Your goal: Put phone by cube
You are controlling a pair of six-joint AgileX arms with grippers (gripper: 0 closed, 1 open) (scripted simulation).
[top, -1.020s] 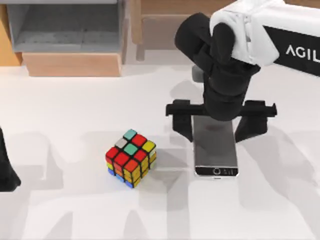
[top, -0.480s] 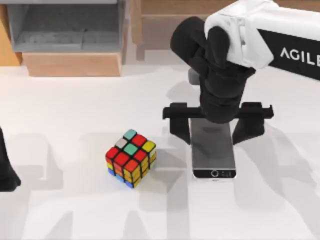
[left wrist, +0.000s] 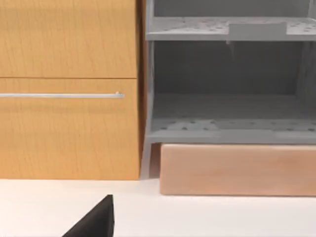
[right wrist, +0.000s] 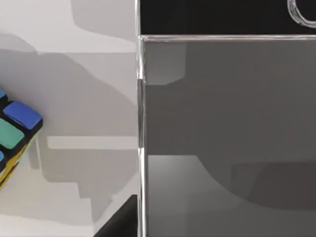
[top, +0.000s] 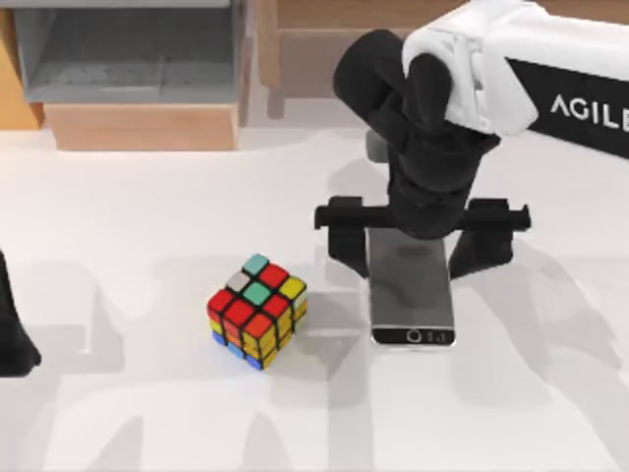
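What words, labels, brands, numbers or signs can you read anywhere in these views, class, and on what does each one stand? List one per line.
"AGILE", white letters on the black panel of the right arm, cut off at the edge of the top view.
The phone: no readable text; a round button mark only.
The cube: coloured stickers, no letters or numbers.
The cabinet and shelf: no writing.

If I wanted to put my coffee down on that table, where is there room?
Bare white table lies between the cube and the wooden cabinet at the back, and along the near edge below the cube and phone. It is crowded around the phone, where the right gripper straddles it.
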